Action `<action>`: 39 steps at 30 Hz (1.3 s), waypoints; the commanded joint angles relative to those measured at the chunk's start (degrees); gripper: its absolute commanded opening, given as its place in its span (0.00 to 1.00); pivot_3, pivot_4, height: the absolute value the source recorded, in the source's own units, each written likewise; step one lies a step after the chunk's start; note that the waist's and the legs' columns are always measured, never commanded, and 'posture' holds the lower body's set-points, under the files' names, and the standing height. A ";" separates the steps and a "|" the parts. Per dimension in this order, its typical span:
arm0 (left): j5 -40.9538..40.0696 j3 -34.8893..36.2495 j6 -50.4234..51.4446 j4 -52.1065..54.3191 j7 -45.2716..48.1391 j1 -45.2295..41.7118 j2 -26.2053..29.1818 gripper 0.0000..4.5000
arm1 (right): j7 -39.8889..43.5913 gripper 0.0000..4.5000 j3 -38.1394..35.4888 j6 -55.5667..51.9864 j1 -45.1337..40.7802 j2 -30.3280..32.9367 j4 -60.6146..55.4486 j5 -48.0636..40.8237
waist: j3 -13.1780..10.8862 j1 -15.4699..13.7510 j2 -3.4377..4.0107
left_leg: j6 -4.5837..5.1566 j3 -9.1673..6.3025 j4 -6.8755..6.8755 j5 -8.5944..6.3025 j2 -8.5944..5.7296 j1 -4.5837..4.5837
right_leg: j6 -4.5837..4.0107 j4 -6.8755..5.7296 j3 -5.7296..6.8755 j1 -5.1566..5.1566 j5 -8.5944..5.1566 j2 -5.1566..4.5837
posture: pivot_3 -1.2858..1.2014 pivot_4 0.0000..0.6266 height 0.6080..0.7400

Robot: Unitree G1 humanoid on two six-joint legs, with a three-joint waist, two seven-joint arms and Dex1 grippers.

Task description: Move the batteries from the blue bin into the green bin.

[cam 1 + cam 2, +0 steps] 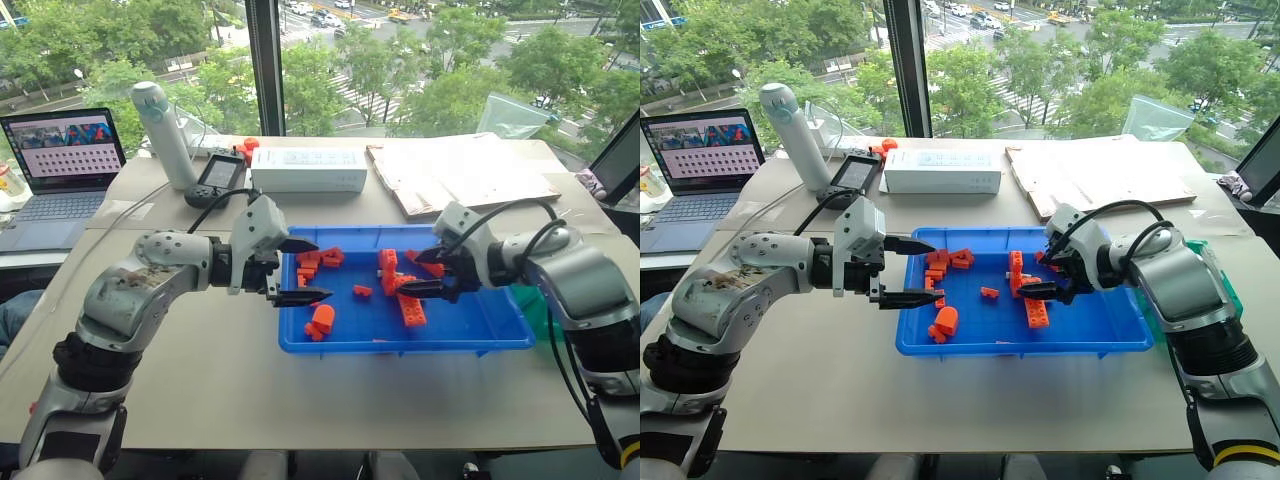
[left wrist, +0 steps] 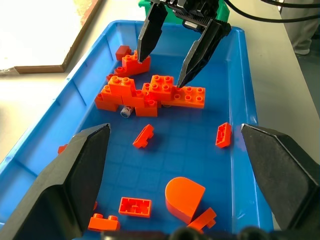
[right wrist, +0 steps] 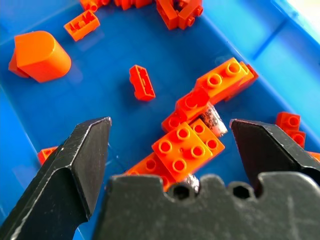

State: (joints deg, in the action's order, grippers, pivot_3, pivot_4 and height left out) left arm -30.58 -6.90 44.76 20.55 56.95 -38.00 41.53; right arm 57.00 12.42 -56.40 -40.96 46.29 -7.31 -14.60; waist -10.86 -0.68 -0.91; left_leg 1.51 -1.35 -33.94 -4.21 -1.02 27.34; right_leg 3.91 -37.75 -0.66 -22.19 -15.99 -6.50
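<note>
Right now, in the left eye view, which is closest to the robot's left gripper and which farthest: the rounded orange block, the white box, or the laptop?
From the left gripper:
1. Rounded orange block, in the blue bin, just below the fingers.
2. White box, on the table behind the bin.
3. Laptop, at the table's far left edge.

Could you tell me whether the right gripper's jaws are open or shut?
Open: the right gripper hangs over the orange bricks, its jaws spread and empty.
</note>
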 commanded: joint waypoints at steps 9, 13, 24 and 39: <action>-0.63 1.46 -0.49 1.80 -0.07 -1.20 1.17 1.00 | -1.58 0.53 0.35 5.18 3.08 1.21 1.16 2.63 | 0.00 0.15 0.00 | 0.06 0.06 0.00 0.04 -0.01 0.00 | 0.00 0.00 -0.01 -0.01 0.00 0.04 | 0.52 0.24 1.00; -0.75 1.51 -0.35 2.03 -0.18 -1.19 1.19 1.00 | 0.26 0.53 -2.82 5.26 2.04 3.66 1.34 0.92 | 0.00 0.06 0.00 | 0.06 0.05 0.00 0.04 0.00 0.00 | 0.00 0.00 0.00 0.00 0.00 0.04 | 0.52 0.24 1.00; -0.29 0.72 -1.33 0.71 -0.03 -2.15 0.37 1.00 | 0.42 0.53 -6.36 12.93 -1.41 10.22 14.01 4.59 | -0.01 0.20 -0.01 | -0.27 0.16 0.03 -0.17 0.01 -0.01 | -0.04 0.09 0.00 0.00 0.02 0.04 | 0.52 0.24 1.00; 0.64 0.38 -1.86 -0.12 1.21 -2.55 0.95 1.00 | 8.44 0.98 0.61 13.69 5.30 6.46 -2.78 0.48 | -0.01 0.15 -0.02 | 0.01 0.14 0.02 0.00 0.03 0.00 | -0.02 0.08 0.00 0.02 0.02 0.04 | 0.52 0.24 1.00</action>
State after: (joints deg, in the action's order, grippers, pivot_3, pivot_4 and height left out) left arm -29.68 -7.16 43.96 19.46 57.74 -39.44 42.18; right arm 65.11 12.71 -44.46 -35.42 52.75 -8.57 -14.70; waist -10.87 -0.53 -0.93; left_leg 1.47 -1.22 -33.94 -4.24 -0.99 27.34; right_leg 3.89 -37.67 -0.66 -22.17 -15.96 -6.46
